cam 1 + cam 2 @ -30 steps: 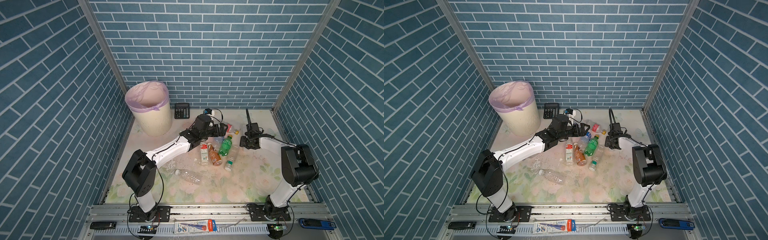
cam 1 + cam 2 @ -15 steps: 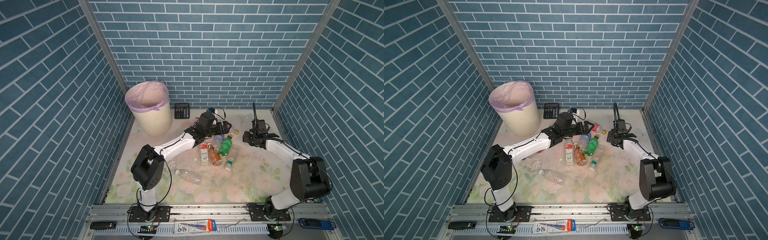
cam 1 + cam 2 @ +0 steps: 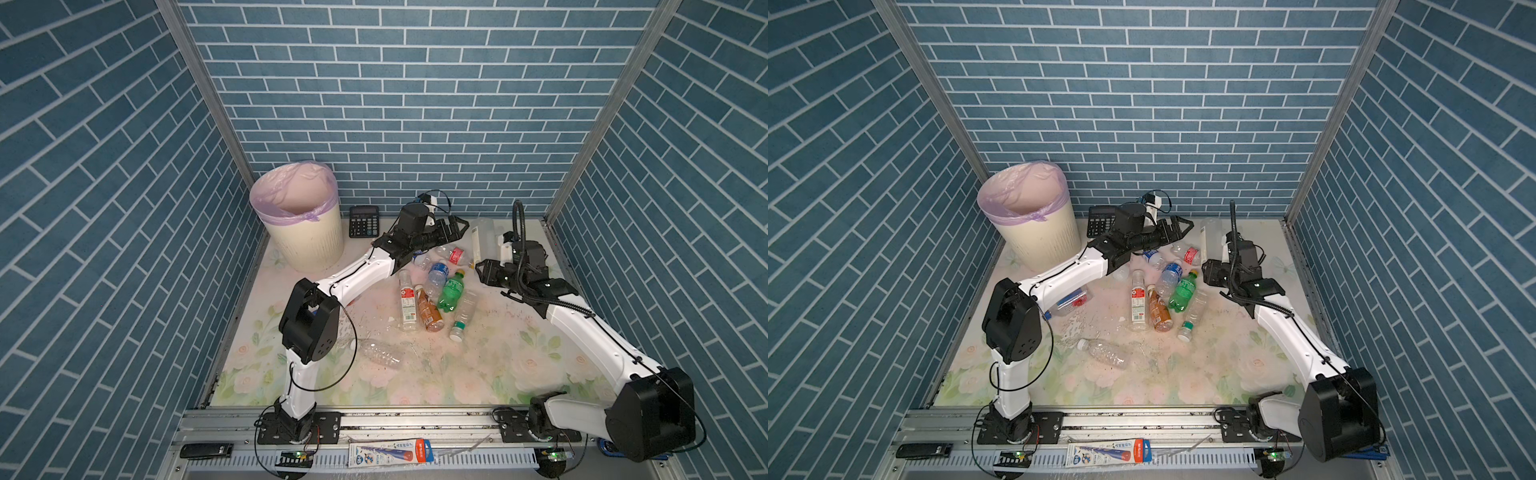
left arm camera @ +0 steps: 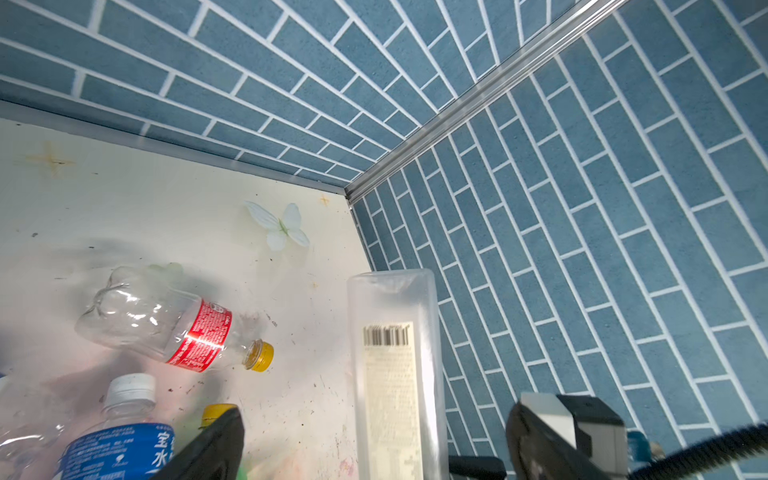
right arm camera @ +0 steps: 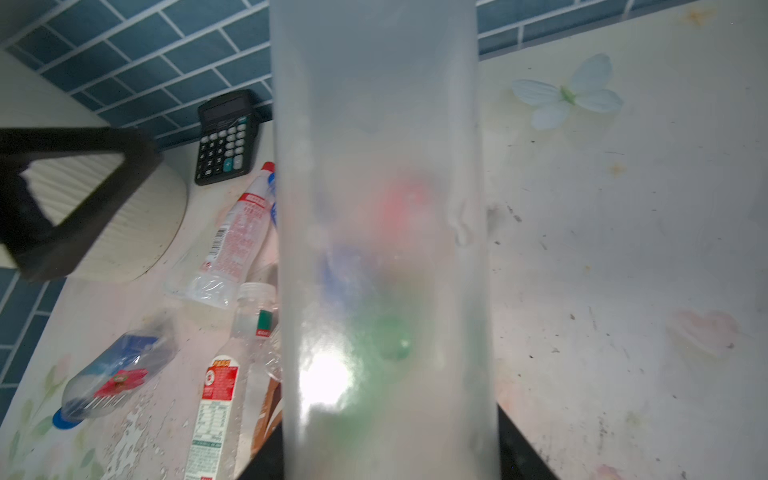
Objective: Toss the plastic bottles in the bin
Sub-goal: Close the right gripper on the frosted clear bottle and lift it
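1. The right gripper (image 3: 484, 271) is closed on the lower part of a tall frosted bottle (image 3: 483, 237) and holds it upright. In the right wrist view this bottle fills the middle of the picture.
2. The left gripper (image 3: 456, 227) has its jaws wide apart and holds nothing. It points at the frosted bottle, with its tips just beside the upper part. I cannot tell whether they touch it. In the left wrist view the bottle is seen between the two black fingers (image 4: 208, 449).
3. Below the left gripper, a clear bottle with a red label (image 3: 453, 254) and a yellow cap lies on the flowered table (image 3: 478, 374). A bottle with a blue label (image 3: 437, 276) lies just beside it.
4. Nearer to the front of the table, more bottles lie close together:
   - a green bottle (image 3: 451, 293)
   - a brown bottle (image 3: 430, 313)
   - a bottle with a white and red label (image 3: 408, 301)
   - a clear bottle with a white cap and a green band (image 3: 463, 318)
5. A clear bottle without label (image 3: 378, 353) lies alone, closer to the front edge. A crushed bottle with a blue and red label (image 3: 1069, 299) lies under the left arm.
6. The bin (image 3: 305, 243) stands upright in the far left corner, with a lilac bag over its rim. It is well apart from both grippers. A black calculator (image 3: 364, 221) lies just beside the bin, at the back wall.
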Tool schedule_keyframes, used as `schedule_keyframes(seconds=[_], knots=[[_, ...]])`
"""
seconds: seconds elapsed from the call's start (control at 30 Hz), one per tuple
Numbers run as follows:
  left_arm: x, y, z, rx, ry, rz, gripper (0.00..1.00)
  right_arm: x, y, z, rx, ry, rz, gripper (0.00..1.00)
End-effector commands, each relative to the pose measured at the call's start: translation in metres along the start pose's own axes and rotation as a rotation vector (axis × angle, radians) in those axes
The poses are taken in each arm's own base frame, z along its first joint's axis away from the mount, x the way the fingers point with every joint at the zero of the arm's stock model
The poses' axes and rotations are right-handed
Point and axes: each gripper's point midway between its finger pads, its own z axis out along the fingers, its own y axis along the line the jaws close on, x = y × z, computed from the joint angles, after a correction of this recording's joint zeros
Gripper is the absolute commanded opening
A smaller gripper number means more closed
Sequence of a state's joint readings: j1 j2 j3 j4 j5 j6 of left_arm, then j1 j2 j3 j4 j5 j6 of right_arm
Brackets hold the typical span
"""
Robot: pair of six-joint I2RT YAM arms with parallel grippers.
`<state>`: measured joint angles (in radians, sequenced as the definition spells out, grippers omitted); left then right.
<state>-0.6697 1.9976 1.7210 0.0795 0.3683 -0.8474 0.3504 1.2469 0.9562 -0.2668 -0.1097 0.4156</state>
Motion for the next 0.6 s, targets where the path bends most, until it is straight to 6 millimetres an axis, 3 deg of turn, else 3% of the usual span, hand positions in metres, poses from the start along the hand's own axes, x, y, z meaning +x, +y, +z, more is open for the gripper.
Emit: schedule_keyframes(seconds=[0.0,0.23,0.4,0.57], knots=[[0.003,-0.007,0.006,0.051,0.024,-0.009,0.99,0.000,0.030,-0.006,-0.087,-0.013,-0.011,0.43],[0.005,0.008,0.001,0.025,0.009,-0.028,0.99,-0.004,0.066,-0.008,-0.186,-0.027,-0.018,0.42],[0.006,0.014,0.000,0.019,0.012,-0.026,0.88,-0.005,0.078,-0.008,-0.209,-0.030,-0.028,0.42],[0.008,0.017,0.003,0.023,0.019,-0.030,0.84,-0.003,0.084,-0.008,-0.219,-0.032,-0.034,0.42]])
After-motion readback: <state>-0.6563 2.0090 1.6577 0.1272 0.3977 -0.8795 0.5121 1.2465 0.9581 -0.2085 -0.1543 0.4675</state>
